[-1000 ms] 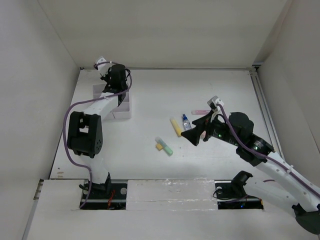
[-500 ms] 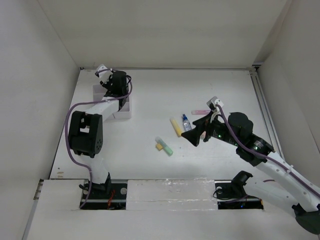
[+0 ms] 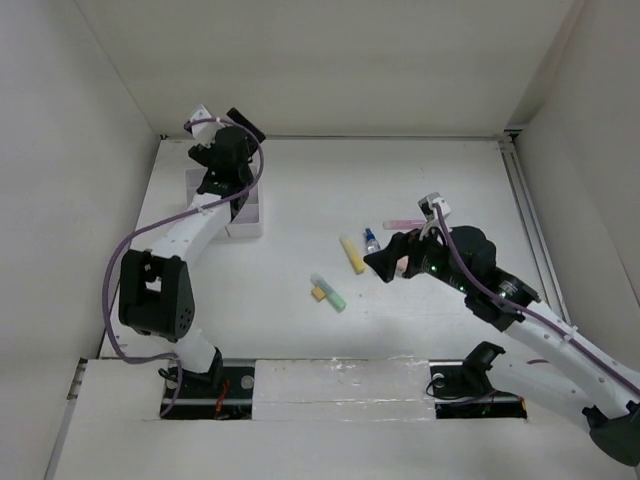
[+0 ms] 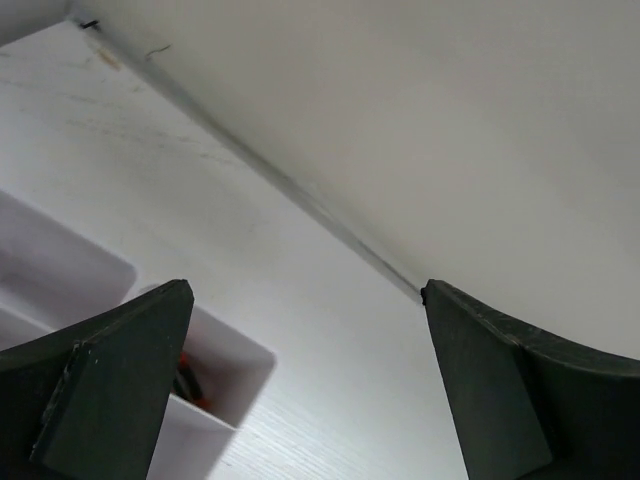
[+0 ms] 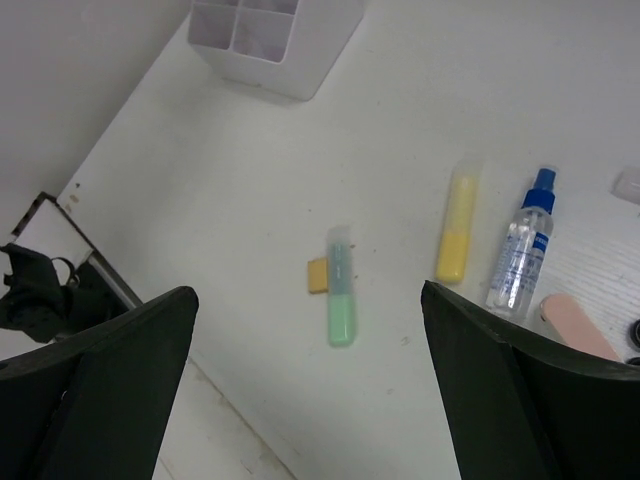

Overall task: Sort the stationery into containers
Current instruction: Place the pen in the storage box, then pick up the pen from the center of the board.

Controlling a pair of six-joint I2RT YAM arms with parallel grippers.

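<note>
the left gripper (image 4: 305, 290) has lifted off the tray (image 3: 250, 225) at the back left and tilted up toward the wall, fingers spread and empty. a red item (image 4: 188, 388) lies in the compartment below it, so that drop looks done. mid-table, the green highlighter (image 5: 340, 300) and tan eraser (image 5: 318, 275) lie touching, with the yellow highlighter (image 5: 457, 235) and bottle (image 5: 520, 250) to their right. the right gripper (image 5: 308, 290), fingers apart and empty, still hovers near these, likely lining up the next pick.
</note>
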